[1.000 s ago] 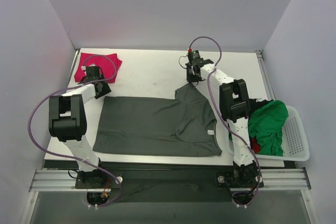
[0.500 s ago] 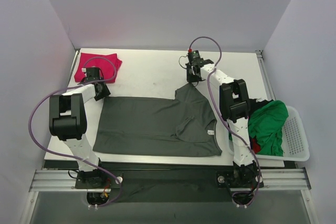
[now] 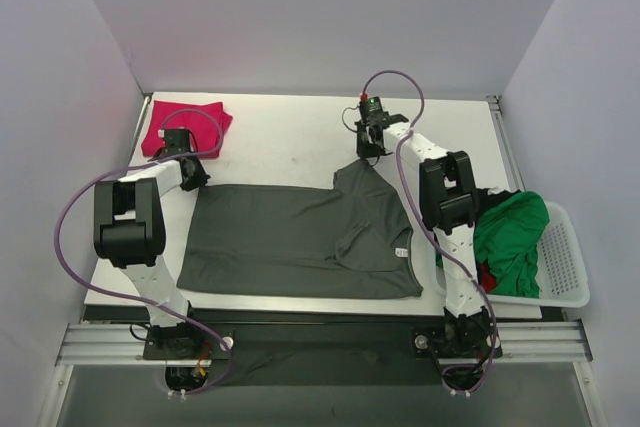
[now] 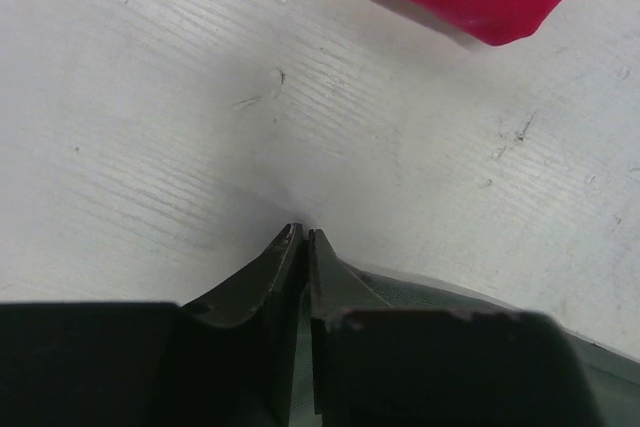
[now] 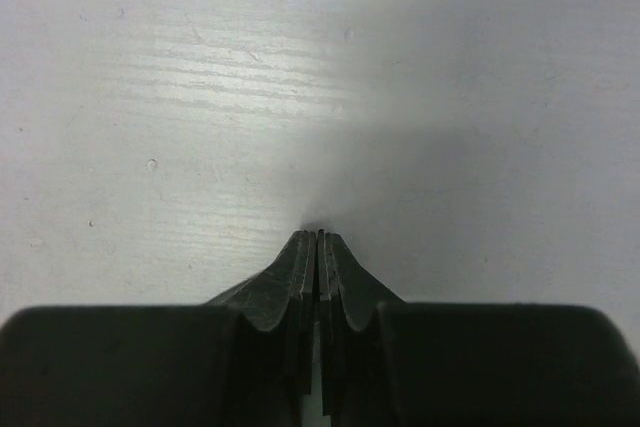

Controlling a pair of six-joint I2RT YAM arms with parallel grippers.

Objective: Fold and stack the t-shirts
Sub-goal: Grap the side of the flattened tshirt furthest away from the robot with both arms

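Your left hand [image 3: 195, 179] has its fingers pressed together on the far-left corner of the dark grey-green t-shirt [image 3: 280, 237]. Your right hand [image 3: 363, 154] is likewise closed at the far-right side, where the cloth is drawn up into a peak. The right wrist view shows the fingers meeting but only a sliver of fabric, so I judge that grip mainly from above. The shirt lies spread across the middle of the counter [image 3: 290, 132], its right part already lapped over and rumpled.

Both pinches look thin and sit right at the hem, so a quick or uneven pull could let a corner slip out and drop the fold crooked. The rumple on the right may get trapped inside the fold if you don't draw it flat. The near hem lies close to the counter's near edge, so dragging the shirt toward you could spill it over. The folded magenta-red t-shirt [image 3: 185, 125] sits just beside your left hand, and a wide swing there could knock it askew.

The counter is white, smooth and lightly scuffed. I expect cloth to slide on it rather than stay anchored. Pale walls [image 3: 320, 17] close in three sides. At the right, a white basket [image 3: 572, 267] holds the bright green t-shirt [image 3: 515, 232].
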